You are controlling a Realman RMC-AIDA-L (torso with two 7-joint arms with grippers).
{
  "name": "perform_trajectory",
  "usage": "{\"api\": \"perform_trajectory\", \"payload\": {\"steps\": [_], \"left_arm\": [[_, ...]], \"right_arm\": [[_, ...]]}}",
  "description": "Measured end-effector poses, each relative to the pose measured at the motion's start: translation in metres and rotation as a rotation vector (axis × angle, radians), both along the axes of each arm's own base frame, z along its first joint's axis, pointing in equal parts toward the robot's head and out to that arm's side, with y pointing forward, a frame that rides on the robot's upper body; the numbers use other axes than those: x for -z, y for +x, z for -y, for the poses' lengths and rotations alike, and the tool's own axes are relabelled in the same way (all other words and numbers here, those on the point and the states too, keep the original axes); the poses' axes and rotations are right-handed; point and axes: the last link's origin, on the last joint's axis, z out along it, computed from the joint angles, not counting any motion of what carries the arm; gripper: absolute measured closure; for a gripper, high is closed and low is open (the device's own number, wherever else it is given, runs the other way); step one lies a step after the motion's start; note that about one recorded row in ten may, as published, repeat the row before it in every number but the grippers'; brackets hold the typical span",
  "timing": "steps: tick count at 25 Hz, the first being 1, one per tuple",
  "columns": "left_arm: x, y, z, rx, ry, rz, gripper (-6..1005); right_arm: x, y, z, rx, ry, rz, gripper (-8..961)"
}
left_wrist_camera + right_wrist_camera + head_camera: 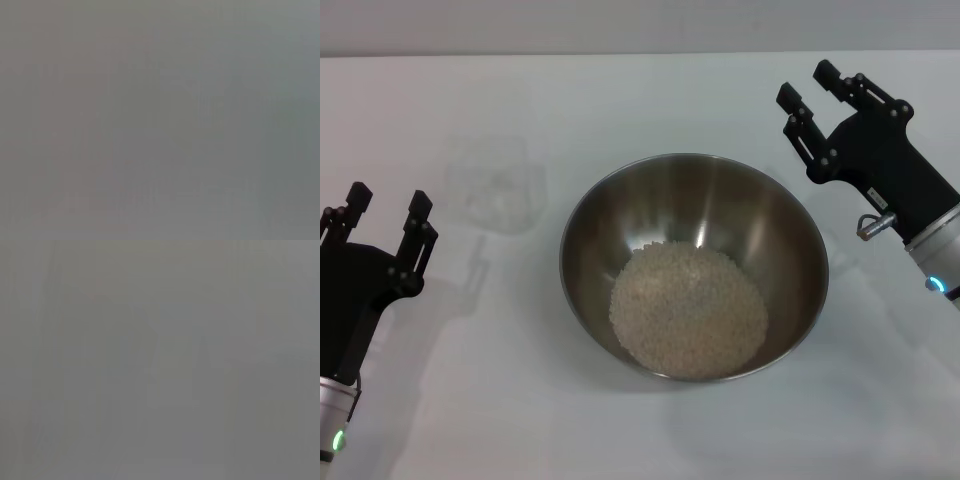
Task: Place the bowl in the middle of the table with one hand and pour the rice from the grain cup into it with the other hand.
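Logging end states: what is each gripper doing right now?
Left gripper: open, empty, left of the bowl.
Right gripper: open, empty, beyond the bowl's right rim.

Both wrist views give you only flat grey haze, so nothing can be made out in them. In the head view, the grain cup [497,183] is a faint clear outline, perhaps empty, and you cannot tell its handle. The 2 arms are cut off by the picture's edges.
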Motion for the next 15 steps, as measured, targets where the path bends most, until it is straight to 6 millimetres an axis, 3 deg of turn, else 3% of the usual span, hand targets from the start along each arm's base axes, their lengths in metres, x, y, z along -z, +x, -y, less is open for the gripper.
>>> {"api": "perform_trajectory", "payload": {"steps": [4, 15], "left_arm": [[-0.003, 0.003, 0.0, 0.015, 0.019, 0.009, 384], [-0.01, 0.009, -0.006, 0.055, 0.062, 0.024, 383]], "right_arm": [[-0.003, -0.004, 0.0, -0.027, 0.016, -0.008, 513], [-0.009, -0.018, -0.019, -0.048, 0.048, -0.02, 326]]}}
